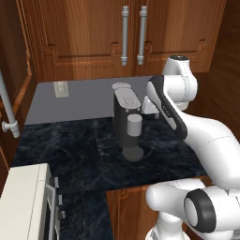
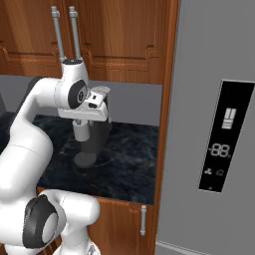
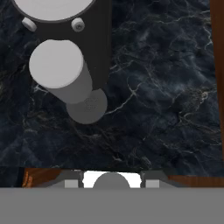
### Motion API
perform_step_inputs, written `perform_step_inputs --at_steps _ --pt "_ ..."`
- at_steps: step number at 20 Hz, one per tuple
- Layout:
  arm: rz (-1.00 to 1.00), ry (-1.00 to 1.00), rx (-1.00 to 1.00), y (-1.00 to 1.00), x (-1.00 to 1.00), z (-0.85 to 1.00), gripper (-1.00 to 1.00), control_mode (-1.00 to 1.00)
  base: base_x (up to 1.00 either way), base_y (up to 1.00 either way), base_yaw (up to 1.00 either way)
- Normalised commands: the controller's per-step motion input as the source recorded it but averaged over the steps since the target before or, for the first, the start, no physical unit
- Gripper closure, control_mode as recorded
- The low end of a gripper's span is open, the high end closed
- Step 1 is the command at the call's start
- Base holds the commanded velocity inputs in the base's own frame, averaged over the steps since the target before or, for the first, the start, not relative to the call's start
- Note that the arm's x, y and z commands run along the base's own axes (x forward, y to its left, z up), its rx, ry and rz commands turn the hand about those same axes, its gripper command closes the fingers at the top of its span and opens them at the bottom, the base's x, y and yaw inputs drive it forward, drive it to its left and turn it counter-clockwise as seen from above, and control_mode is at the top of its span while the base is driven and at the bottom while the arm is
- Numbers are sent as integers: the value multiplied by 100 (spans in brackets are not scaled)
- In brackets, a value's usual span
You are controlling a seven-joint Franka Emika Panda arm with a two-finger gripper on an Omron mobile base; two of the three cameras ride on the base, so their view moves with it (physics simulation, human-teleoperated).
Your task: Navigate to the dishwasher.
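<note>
The dishwasher is out of view. My gripper [image 2: 89,119] hangs over the black marble counter [image 1: 70,145], close above and beside a dark coffee machine [image 1: 126,119]. In the hand view the gripper [image 3: 111,181] looks straight down at the counter [image 3: 166,96]. Its two fingertips [image 3: 72,181] sit far apart at the bottom edge with nothing between them, so it is open. The coffee machine [image 3: 65,52] lies toward the top left of that view.
Brown wooden wall cabinets [image 1: 93,33] with long silver handles hang behind the counter. A grey fridge [image 2: 214,124] with a black display panel stands at the right. A white appliance [image 1: 23,201] sits at the counter's near left. A wooden base cabinet door [image 2: 129,219] is below.
</note>
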Motion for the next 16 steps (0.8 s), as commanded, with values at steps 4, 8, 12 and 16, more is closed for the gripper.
perform_step_inputs --at_steps 4,8,12,16 --pt "0 0 0 0 0 0 -100 -100 0 0 0" --pt "0 0 0 0 -3 0 -100 -100 0 0 0" --pt "0 0 0 0 -22 0 -100 -100 0 0 0" --pt "0 0 0 0 -27 0 -100 -100 0 0 0"
